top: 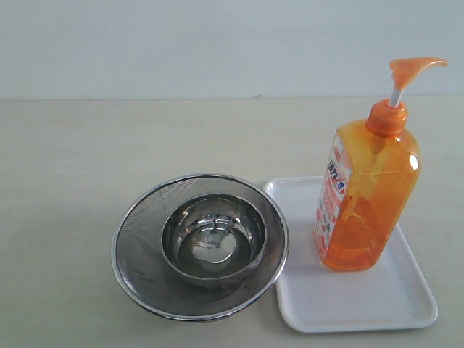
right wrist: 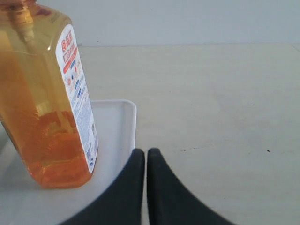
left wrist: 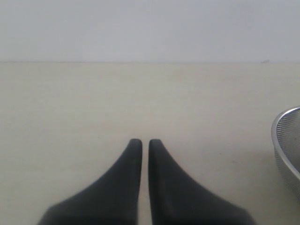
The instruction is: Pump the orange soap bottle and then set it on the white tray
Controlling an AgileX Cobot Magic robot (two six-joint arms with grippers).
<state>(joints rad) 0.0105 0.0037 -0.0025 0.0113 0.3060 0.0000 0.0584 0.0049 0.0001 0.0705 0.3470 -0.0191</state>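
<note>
The orange soap bottle (top: 366, 196) stands upright on the white tray (top: 377, 297) at the right, its orange pump head (top: 413, 69) raised on a white stem. In the right wrist view the orange soap bottle (right wrist: 44, 103) rests on the white tray (right wrist: 115, 122), with my right gripper (right wrist: 141, 152) shut and empty, close beside the tray's rim and apart from the bottle. My left gripper (left wrist: 142, 143) is shut over bare table, holding nothing. Neither gripper shows in the exterior view.
A round steel strainer bowl (top: 138, 239) with a smaller steel bowl (top: 214, 235) inside sits left of the tray, touching or nearly touching its edge. Its rim (left wrist: 286, 140) shows in the left wrist view. Beige tabletop surrounds everything; a pale wall stands behind.
</note>
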